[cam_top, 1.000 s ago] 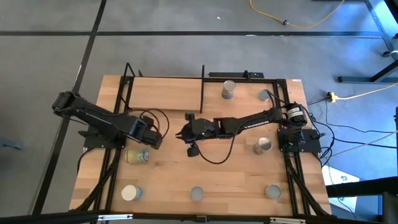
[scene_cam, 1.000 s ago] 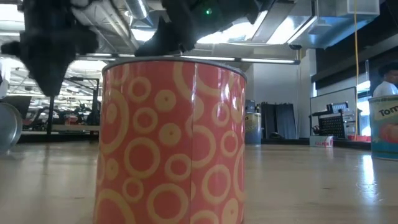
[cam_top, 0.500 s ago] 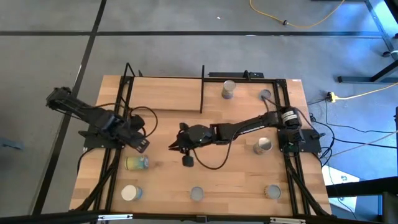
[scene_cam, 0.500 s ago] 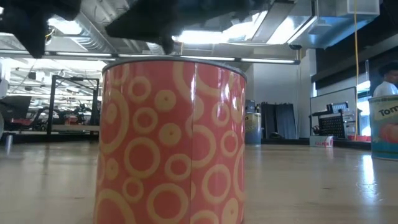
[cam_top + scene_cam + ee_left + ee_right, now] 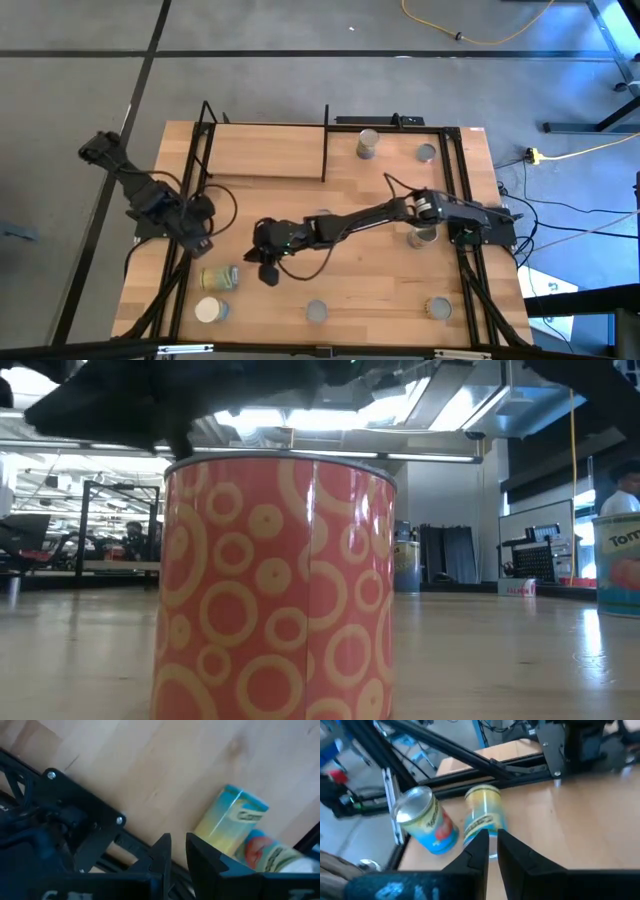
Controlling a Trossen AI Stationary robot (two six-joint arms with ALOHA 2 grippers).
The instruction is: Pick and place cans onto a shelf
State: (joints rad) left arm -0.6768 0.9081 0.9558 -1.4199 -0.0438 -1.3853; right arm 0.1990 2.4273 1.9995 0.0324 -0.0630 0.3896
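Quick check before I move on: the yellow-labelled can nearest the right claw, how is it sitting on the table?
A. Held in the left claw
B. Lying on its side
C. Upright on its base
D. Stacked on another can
B. The yellow-labelled can lies on its side on the light wooden tabletop, its label facing up; in the right wrist view it lies just past the right claw, beside a blue can.

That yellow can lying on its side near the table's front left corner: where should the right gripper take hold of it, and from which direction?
The yellow can lies tipped over, its axis roughly along the table's width. Probably best gripped across the curved middle of its body, coming down from above, fingers on either side of the label. The right gripper hovers beside it; the upright blue can stands close.
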